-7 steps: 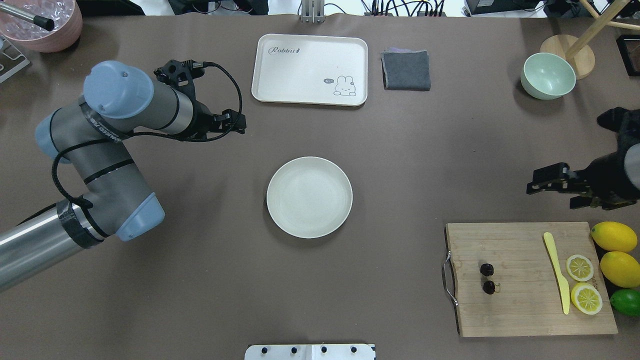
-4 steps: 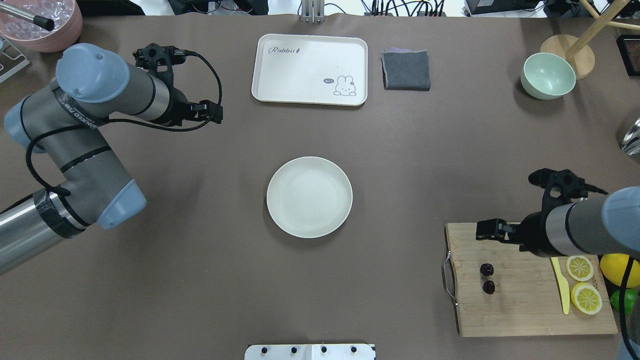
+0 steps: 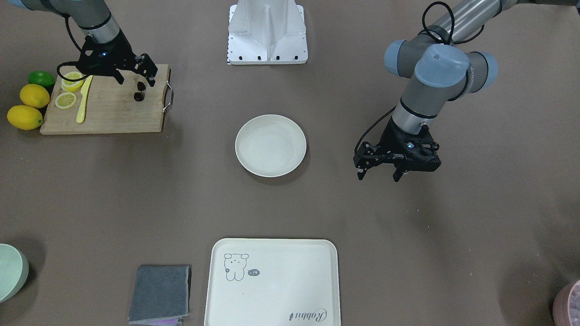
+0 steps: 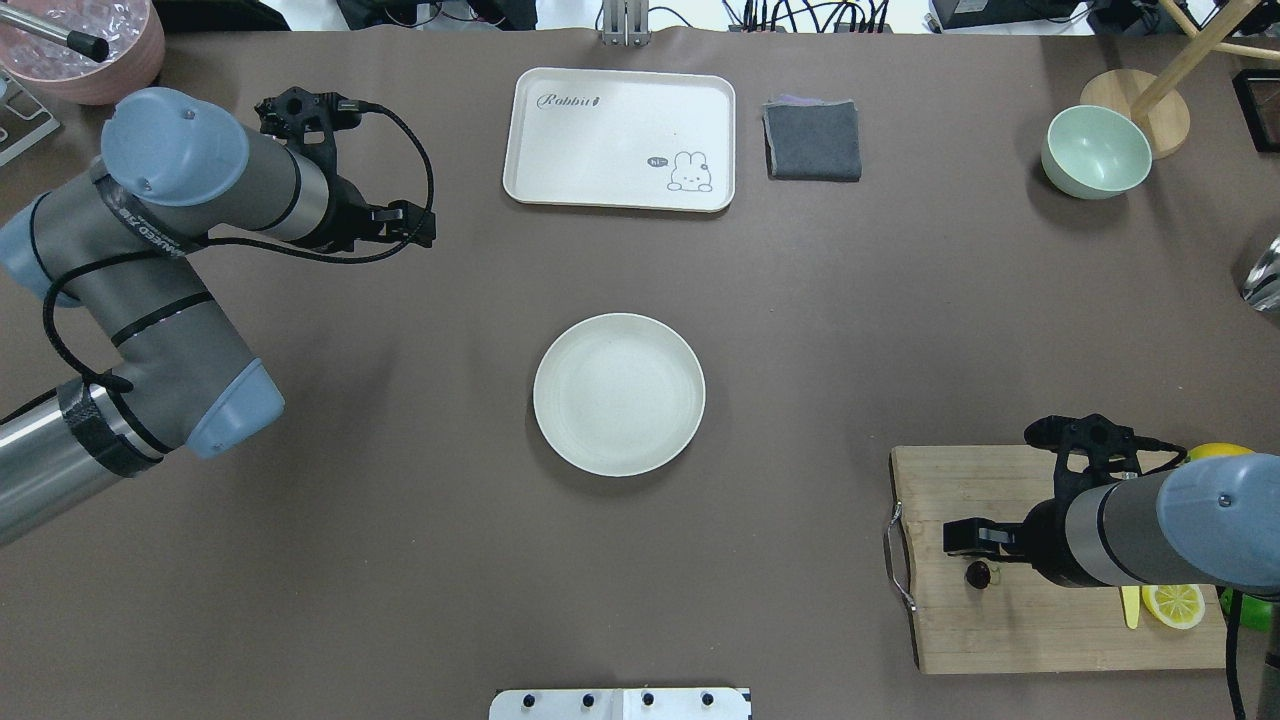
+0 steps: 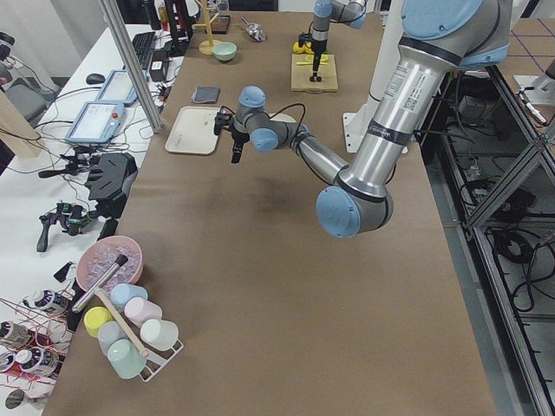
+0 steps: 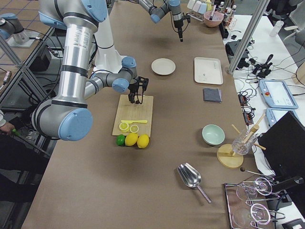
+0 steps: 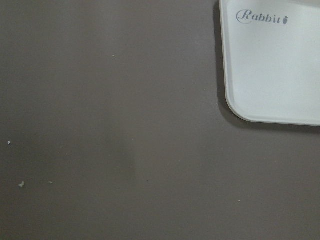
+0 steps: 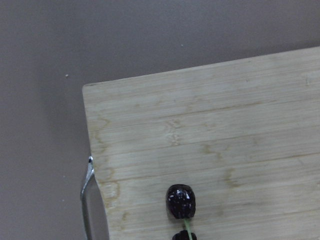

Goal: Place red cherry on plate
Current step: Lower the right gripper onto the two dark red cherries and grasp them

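Observation:
The red cherry, a dark pair on a thin stem, lies on the wooden cutting board near its handle end. From the front the cherry shows just below my right gripper, which hangs open over it without touching. In the overhead view one cherry peeks out beside the right gripper; the other is hidden under the arm. The plate sits bare at the table's middle, well to the left of the board. My left gripper hovers open over bare table, holding nothing.
On the board lie lemon slices and a yellow knife; whole lemons and a lime sit beside it. Across the table are a cream tray, a grey cloth and a green bowl.
My right arm has swung from beyond the board to over its handle end, above the cherries. The left arm drew back to the left, away from the plate.

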`<state>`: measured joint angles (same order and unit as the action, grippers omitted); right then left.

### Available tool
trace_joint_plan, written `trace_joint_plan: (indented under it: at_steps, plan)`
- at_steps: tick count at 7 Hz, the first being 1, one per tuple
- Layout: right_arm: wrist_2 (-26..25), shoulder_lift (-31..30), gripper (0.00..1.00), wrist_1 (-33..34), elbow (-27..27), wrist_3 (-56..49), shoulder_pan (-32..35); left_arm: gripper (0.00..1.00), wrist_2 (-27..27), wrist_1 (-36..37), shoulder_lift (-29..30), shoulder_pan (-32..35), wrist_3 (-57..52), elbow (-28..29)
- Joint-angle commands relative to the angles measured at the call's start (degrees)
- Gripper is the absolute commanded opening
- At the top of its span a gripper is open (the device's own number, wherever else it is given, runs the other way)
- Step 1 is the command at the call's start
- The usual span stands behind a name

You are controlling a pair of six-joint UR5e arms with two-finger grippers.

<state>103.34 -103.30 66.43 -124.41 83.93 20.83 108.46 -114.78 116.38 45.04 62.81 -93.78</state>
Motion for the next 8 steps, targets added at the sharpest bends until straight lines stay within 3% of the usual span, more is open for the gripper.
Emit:
trace_joint_plan:
  at_steps: [1, 2, 7, 8]
  plan:
    - [-0.07, -0.94, 0.45, 0.28, 0.66, -0.52, -0.52, 0.98, 0.0, 0.0, -0.01, -0.04, 0.03, 0.0]
    - [-0.24, -0.85, 0.41, 0.28, 1.53, -0.52, -0.96, 0.98, 0.09, 0.0, -0.01, -0.04, 0.03, 0.09]
    - [-0.24, -0.68, 0.4, 0.28, 1.46, -0.43, -2.19, 0.98, 0.09, 0.0, -0.01, -0.04, -0.06, 0.09]
    - [-0.24, -0.76, 0.29, 0.28, 1.46, -0.43, -2.46, 0.98, 0.09, 0.0, -0.01, -0.04, -0.06, 0.17]
